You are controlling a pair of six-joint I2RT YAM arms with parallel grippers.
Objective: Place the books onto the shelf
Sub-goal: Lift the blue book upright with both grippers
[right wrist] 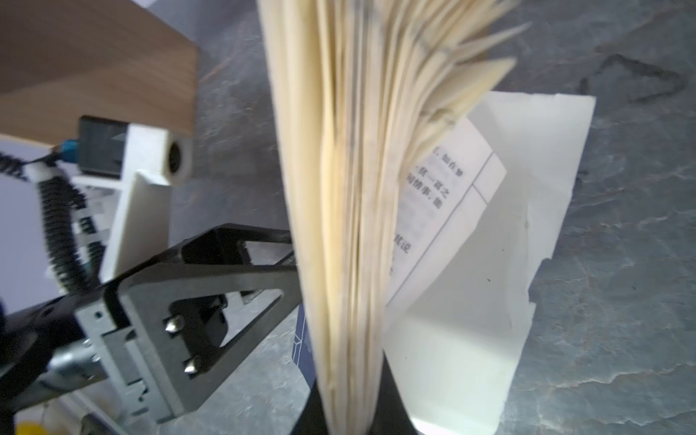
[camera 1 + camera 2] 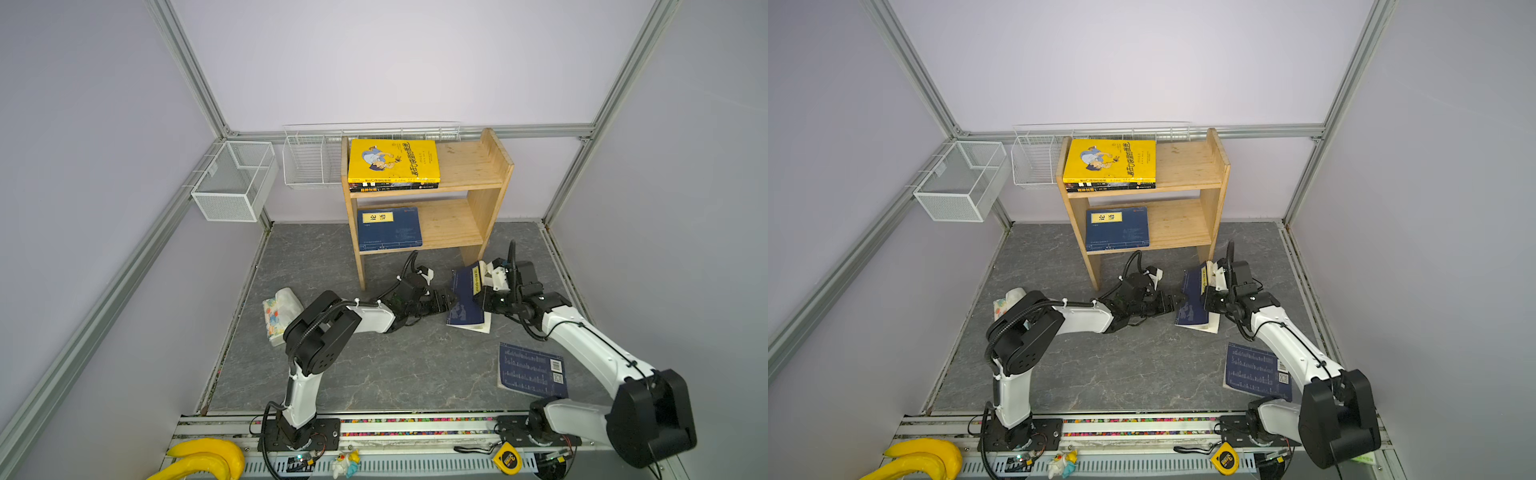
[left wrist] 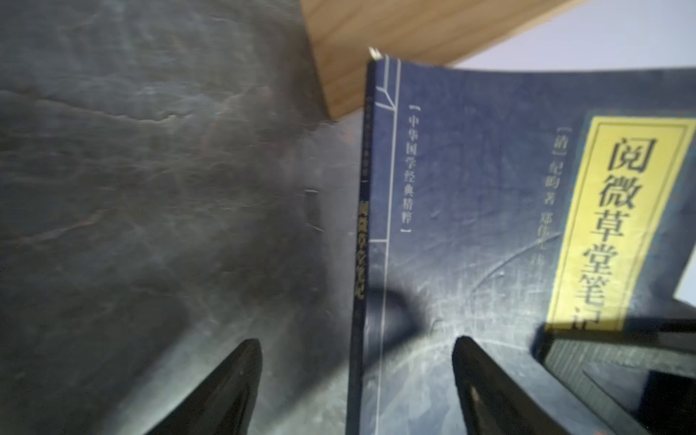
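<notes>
Centre-right: right claw [image 2: 482,296] clenched on floppy navy paperback [image 2: 463,309], yellow title label, pages fanning; left claw [image 3: 356,344] released astride its spine [image 3: 361,226], not gripping it.

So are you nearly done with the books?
Over halfway. Done: the yellow book and black ones under it lie on the shelf's top tier, a navy book on the lower. In hand: the right gripper, jaws shut, holds another navy book tilted up; the left gripper, jaws open, straddles its spine. Left: that book and one more on the table.
</notes>
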